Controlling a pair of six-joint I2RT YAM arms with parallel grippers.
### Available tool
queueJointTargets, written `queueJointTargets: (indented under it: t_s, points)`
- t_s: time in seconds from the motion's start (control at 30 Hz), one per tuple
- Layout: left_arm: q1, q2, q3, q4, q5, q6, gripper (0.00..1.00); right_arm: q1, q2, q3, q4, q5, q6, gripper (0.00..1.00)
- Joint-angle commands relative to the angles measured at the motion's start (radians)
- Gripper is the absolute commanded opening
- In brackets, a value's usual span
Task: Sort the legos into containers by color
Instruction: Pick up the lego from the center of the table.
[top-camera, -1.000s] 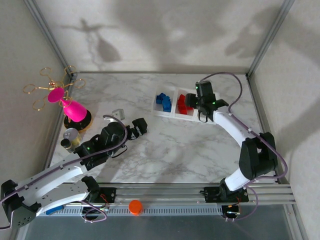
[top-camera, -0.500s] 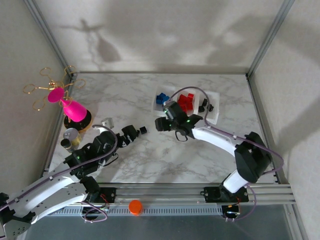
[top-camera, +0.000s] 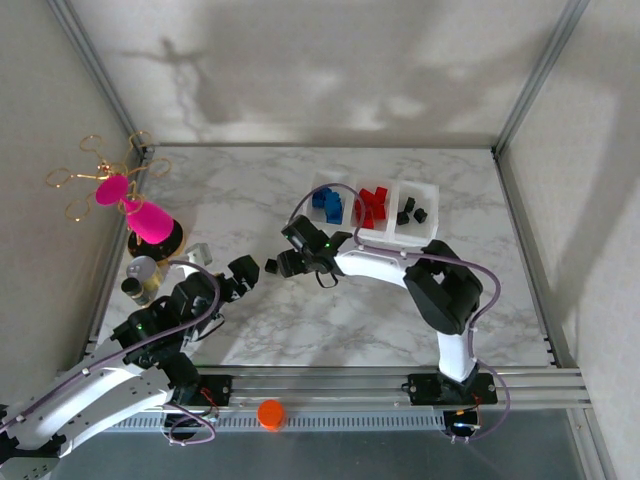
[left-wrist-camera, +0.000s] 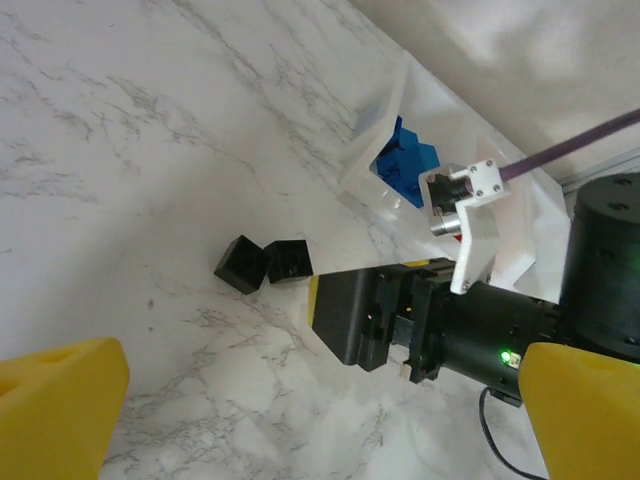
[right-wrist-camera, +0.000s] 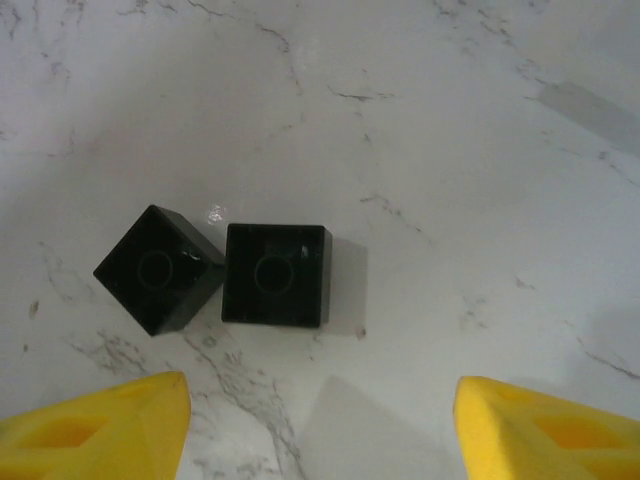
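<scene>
Two black legos (right-wrist-camera: 276, 274) lie loose on a white marble-patterned surface (top-camera: 400, 300) veined in grey. One is turned cornerwise, its corner touching the flat side of the other. The right gripper (right-wrist-camera: 320, 420) hangs just above them, its yellow fingers (right-wrist-camera: 100, 425) spread wide and empty, with the pair on the surface ahead of the gap.

Seen from above, the right arm reaches across toward the middle of the surface. Its gripper (top-camera: 285, 262) is just beside the loose pair (top-camera: 271, 265), and the left gripper (top-camera: 245, 272) faces it from the other side. The left wrist camera shows the left gripper (left-wrist-camera: 320, 400) with its fingers (left-wrist-camera: 55, 400) also wide apart and holding nothing, well short of the two bricks (left-wrist-camera: 265, 263).

Behind them, the containers (top-camera: 430, 188) stand in a row near the back right. They hold blue legos (top-camera: 327, 205) in the left bin, red legos (top-camera: 373, 207) in the middle and more black bricks (top-camera: 412, 213) in the right.

A pink cone-shaped cup (top-camera: 150, 222) stands at the left edge, with gold wire loops (top-camera: 100, 170) around its top. An orange ball (top-camera: 270, 413) rests on the metal rail (top-camera: 350, 385) by the arm bases. Pale walls framed by metal posts enclose the area, and soft shadows fall on the back wall.
</scene>
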Motion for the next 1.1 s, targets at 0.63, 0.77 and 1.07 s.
queueJointTargets:
  t_s: [0.63,0.77,1.07]
  points:
    - [0.008,0.028,-0.01,-0.01,-0.047,0.006,1.0,0.006,0.214,0.199,-0.068,0.03,-0.035,0.56]
    - [0.009,0.039,-0.006,-0.002,-0.044,0.015,1.0,0.007,0.228,0.221,-0.076,0.033,-0.043,0.48]
    - [0.009,0.047,0.007,0.006,-0.036,0.018,1.0,0.005,0.138,0.164,-0.048,0.016,-0.038,0.31]
